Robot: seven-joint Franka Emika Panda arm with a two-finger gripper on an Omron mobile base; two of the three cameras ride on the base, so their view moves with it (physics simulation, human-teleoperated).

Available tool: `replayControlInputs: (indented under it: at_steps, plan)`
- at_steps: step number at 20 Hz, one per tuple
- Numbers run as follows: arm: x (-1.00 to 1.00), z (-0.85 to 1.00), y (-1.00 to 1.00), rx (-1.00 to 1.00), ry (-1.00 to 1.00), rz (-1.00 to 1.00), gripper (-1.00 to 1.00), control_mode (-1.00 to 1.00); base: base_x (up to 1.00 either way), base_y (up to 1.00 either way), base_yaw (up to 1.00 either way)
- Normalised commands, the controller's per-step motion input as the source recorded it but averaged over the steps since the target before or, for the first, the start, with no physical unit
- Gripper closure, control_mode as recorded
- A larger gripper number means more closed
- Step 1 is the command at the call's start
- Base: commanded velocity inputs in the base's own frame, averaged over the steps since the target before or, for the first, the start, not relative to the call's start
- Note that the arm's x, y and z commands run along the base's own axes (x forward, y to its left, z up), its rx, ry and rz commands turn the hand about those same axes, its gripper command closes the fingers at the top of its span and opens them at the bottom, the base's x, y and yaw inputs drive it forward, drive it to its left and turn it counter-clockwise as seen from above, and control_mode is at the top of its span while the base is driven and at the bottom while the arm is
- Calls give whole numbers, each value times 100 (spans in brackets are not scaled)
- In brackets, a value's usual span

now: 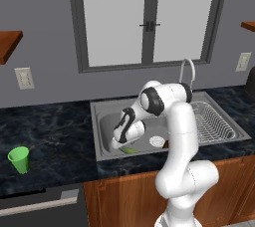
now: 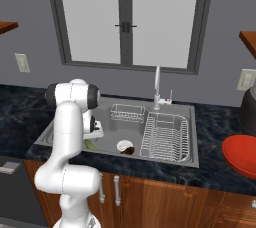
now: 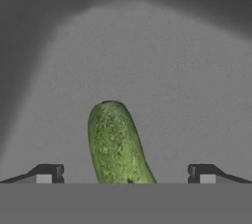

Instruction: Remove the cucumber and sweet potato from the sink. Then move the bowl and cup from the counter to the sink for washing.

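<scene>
Jaws of our two-finger gripper [image 3: 125, 174] stand wide apart over the small light-green cucumber [image 3: 117, 144], which lies between them, ungripped, on the floor of the grey steel sink [image 1: 107, 121].

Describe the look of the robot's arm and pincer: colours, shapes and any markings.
The arm is glossy white, built of rounded tubular segments with dark bands at the joints. No cables show, but curved black stripes mark the wrist. The pincer has two small dark finger tips, blocky, each with a pale pad face.
</scene>
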Motion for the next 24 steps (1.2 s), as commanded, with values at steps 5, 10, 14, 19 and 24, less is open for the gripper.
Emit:
replayControlInputs:
  at_steps: [5,10,14,19,24]
  plan:
    - [4,-15,3,0,0,-1,-100,-100,0,0,0]
    - [1,-15,2,0,0,-1,-100,-100,0,0,0]
    - [5,-15,2,0,0,-1,-100,-100,0,0,0]
    - [5,-15,0,0,0,-1,-100,-100,0,0,0]
    - [5,-14,1,0,0,-1,-100,-100,0,0,0]
